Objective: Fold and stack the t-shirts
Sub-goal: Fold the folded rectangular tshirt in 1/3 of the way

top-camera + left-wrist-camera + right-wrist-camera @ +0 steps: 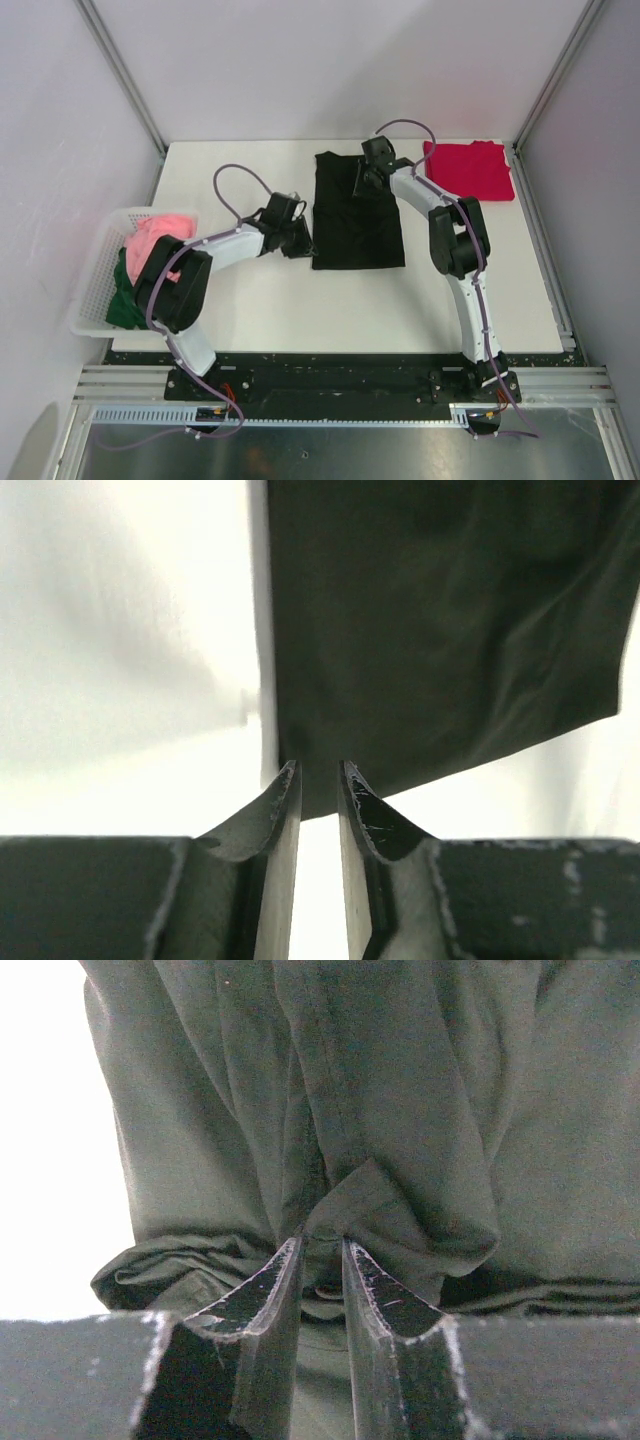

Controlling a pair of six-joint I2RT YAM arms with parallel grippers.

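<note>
We see the black t-shirt [400, 1090] filling nearly the whole frame, rumpled into long creases, with a thick rolled hem along the lower left. Bare white desk [50, 1140] shows down the left edge. At bottom centre our two fingers [268, 1295] stand close together, with a small raised fold of the cloth just beyond their tips.
</note>
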